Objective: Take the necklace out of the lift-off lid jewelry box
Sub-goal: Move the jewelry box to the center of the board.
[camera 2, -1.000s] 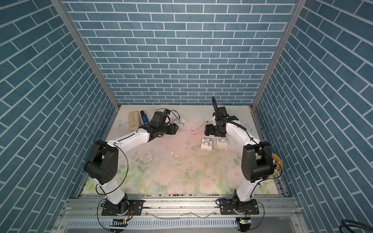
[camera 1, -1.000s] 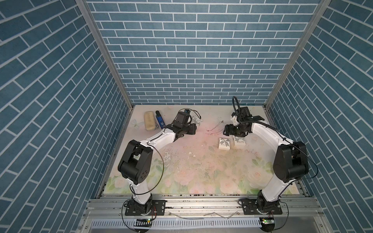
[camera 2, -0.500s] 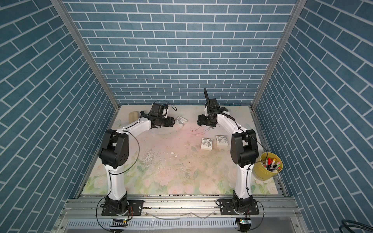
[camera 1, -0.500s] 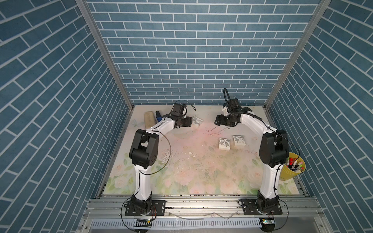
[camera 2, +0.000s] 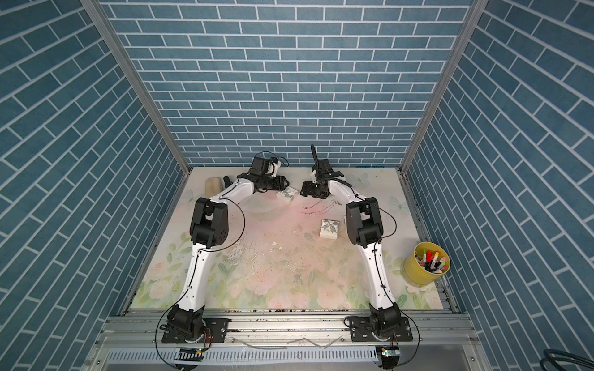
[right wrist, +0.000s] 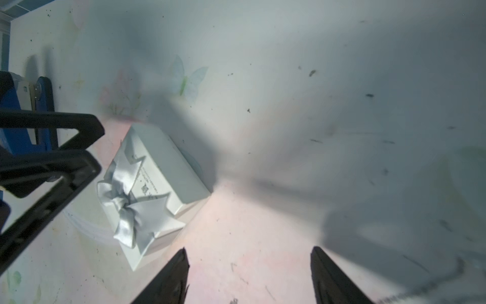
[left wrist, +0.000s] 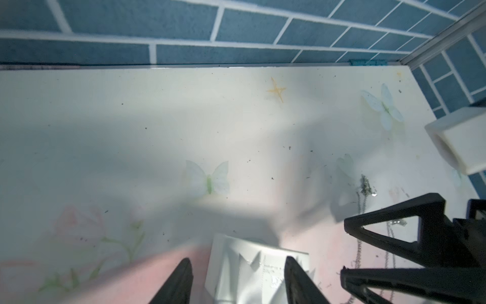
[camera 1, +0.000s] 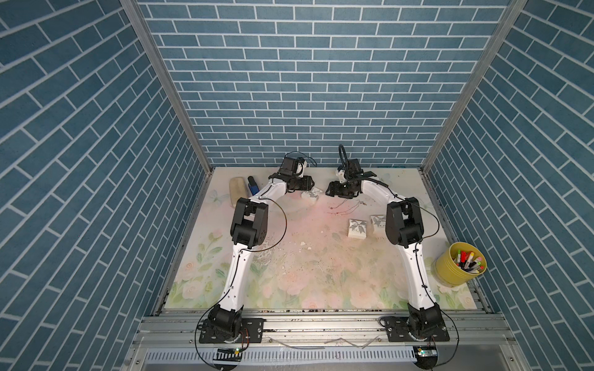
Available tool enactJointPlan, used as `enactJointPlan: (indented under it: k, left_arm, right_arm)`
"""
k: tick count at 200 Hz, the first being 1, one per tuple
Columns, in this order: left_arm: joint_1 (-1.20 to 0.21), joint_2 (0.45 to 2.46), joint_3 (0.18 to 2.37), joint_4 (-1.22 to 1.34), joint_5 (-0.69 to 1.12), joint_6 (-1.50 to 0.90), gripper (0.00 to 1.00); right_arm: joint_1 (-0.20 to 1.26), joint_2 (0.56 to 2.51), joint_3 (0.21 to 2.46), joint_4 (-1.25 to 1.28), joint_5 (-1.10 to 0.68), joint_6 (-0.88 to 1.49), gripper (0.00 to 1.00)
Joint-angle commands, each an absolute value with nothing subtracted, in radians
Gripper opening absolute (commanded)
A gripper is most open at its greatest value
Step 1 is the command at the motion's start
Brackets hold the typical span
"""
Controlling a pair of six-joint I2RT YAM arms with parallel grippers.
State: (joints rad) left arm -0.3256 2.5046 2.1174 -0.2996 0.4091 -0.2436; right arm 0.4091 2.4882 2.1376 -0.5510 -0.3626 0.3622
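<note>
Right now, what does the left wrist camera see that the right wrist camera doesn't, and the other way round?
Only the left wrist view: the necklace, clearly, loose on the table; an orange star mark; the right gripper from the side, open. Only the right wrist view: the whole silver bow; a blue object; the left gripper from the side. Both: the white gift box and a pale butterfly print on the table.

Both arms extd fwd, elbows up; left tool (camera 1: pixel 311 184) & right tool (camera 1: pixel 328 190) facing, tips near, not touching; jaws parted on both.
</note>
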Motion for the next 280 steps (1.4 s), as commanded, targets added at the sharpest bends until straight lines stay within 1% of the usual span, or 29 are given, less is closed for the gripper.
enactJointPlan:
  k: [1, 35, 86, 113, 140, 159, 171, 199, 222, 252, 280]
  left_arm:
    - [-0.321, 2.509, 2.109, -0.309, 0.467, -0.272, 0.5]
    - [-0.324, 2.411, 1.909, -0.18, 0.492, -0.315, 0.44]
    - [-0.351, 2.206, 1.537, -0.003, 0.505, -0.396, 0.4]
    - [-0.382, 2.08, 1.278, 0.162, 0.502, -0.469, 0.4]
    - [-0.433, 1.946, 1.051, 0.287, 0.471, -0.521, 0.4]
    - [-0.486, 1.843, 0.922, 0.311, 0.431, -0.526, 0.4]
    - [-0.519, 1.777, 0.861, 0.284, 0.389, -0.512, 0.42]
    - [-0.539, 1.644, 0.78, 0.163, 0.299, -0.47, 0.47]
    - [-0.536, 1.584, 0.805, 0.019, 0.254, -0.389, 0.51]
    - [-0.509, 1.619, 0.924, -0.101, 0.304, -0.319, 0.51]
    - [-0.482, 1.701, 1.006, -0.132, 0.337, -0.308, 0.45]
  right_arm:
    - [0.422, 2.52, 2.184, -0.541, -0.426, 0.38, 0.7]
    - [0.439, 2.524, 2.171, -0.553, -0.461, 0.373, 0.68]
    - [0.49, 2.461, 2.09, -0.569, -0.517, 0.312, 0.65]
    - [0.533, 2.372, 1.949, -0.543, -0.52, 0.29, 0.65]
    - [0.582, 2.248, 1.748, -0.472, -0.512, 0.318, 0.64]
    - [0.608, 2.152, 1.629, -0.432, -0.502, 0.349, 0.65]
    - [0.617, 2.099, 1.571, -0.427, -0.474, 0.368, 0.65]
    - [0.617, 1.967, 1.453, -0.429, -0.415, 0.413, 0.66]
    - [0.631, 1.862, 1.347, -0.412, -0.389, 0.461, 0.66]
    - [0.659, 1.766, 1.192, -0.376, -0.343, 0.539, 0.66]
    - [0.681, 1.75, 1.116, -0.339, -0.318, 0.595, 0.65]
